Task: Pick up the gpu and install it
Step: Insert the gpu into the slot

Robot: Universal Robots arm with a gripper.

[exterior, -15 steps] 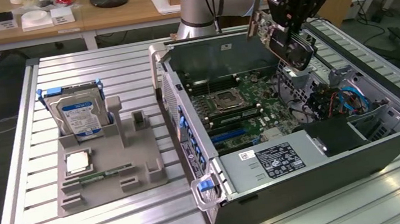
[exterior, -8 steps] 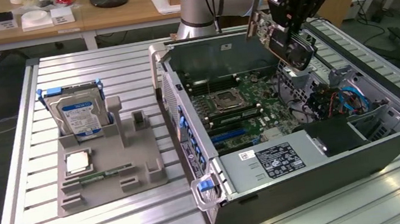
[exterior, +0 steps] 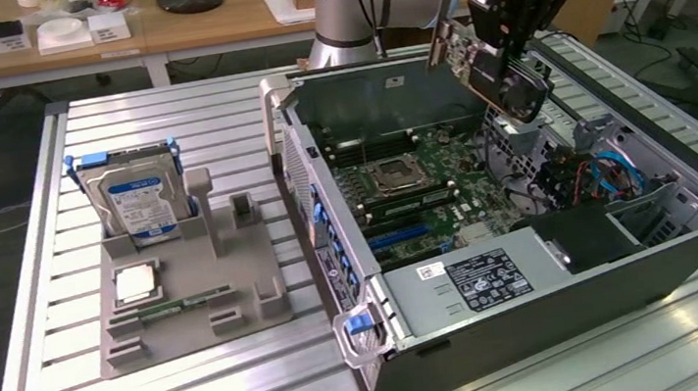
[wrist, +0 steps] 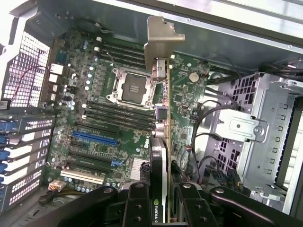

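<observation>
My gripper point(exterior: 513, 44) hangs over the far side of the open computer case point(exterior: 497, 331), shut on the gpu point(exterior: 504, 79). The card is black, with a silvery bracket at its end, and is held clear above the motherboard point(exterior: 408, 194). In the wrist view the gpu point(wrist: 163, 142) is seen edge-on, running from between my gripper's point(wrist: 161, 201) black fingers point(wrist: 137, 203) out to its metal bracket point(wrist: 158, 40). Below it lie the CPU socket point(wrist: 130, 87) and the blue and black expansion slots point(wrist: 94, 139).
A grey parts fixture point(exterior: 197, 311) stands at the exterior view's left of the case. It holds a silver hard drive point(exterior: 137, 205), a CPU chip point(exterior: 135, 279) and a green memory stick point(exterior: 183, 301). Drive cages and cables point(exterior: 590, 173) fill the case's other side.
</observation>
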